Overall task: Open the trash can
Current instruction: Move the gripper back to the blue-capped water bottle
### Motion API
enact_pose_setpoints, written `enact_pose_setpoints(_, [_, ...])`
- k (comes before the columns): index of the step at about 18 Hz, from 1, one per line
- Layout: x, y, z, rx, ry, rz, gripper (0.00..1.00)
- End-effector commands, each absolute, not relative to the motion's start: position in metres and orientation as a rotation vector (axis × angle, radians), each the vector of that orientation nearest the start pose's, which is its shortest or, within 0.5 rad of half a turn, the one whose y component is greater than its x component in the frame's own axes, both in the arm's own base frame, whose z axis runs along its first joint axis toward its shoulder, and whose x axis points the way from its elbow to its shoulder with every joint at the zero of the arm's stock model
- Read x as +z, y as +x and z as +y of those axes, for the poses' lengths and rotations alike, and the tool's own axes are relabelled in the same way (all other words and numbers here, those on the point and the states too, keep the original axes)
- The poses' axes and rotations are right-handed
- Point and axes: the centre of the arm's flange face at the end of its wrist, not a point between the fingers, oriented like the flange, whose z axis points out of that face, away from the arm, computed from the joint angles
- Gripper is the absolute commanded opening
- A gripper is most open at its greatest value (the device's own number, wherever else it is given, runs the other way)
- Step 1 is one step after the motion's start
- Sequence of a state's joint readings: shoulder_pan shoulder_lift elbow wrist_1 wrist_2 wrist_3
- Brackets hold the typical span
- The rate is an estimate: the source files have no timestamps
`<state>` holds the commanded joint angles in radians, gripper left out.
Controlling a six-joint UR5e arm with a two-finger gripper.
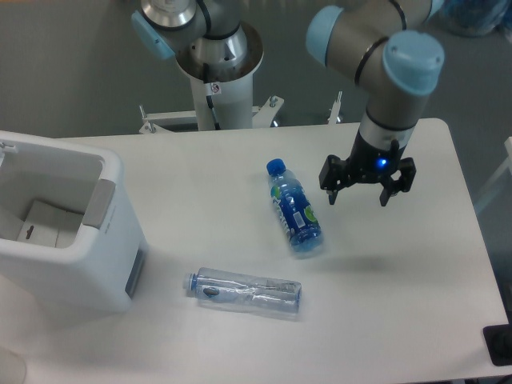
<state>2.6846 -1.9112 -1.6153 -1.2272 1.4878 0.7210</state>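
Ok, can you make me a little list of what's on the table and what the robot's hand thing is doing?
bin: large white plastic box-shaped trash can, far left, top open, inside visible
bottle 1: blue-capped plastic bottle with blue label, lying mid-table
bottle 2: clear crushed plastic bottle, lying near the front edge
end effector: black two-finger end effector, open, holding nothing, right of the blue bottle
surface: white table

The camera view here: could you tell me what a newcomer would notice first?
Probably the big white trash can at the table's left edge, its top open. Next, the gripper hovering open over the right half of the table, and the blue bottle lying mid-table, with a clear bottle nearer the front edge.
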Motion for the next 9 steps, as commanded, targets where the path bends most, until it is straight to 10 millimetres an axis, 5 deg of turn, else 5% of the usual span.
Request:
enact_pose_setpoints(4, [0.275,-0.469,0.416,-0.183,-3.103,-0.627,1.0])
enact_pose_setpoints(9, [0.262,-0.461,0.428,-0.221,-3.12,-0.654,1.0])
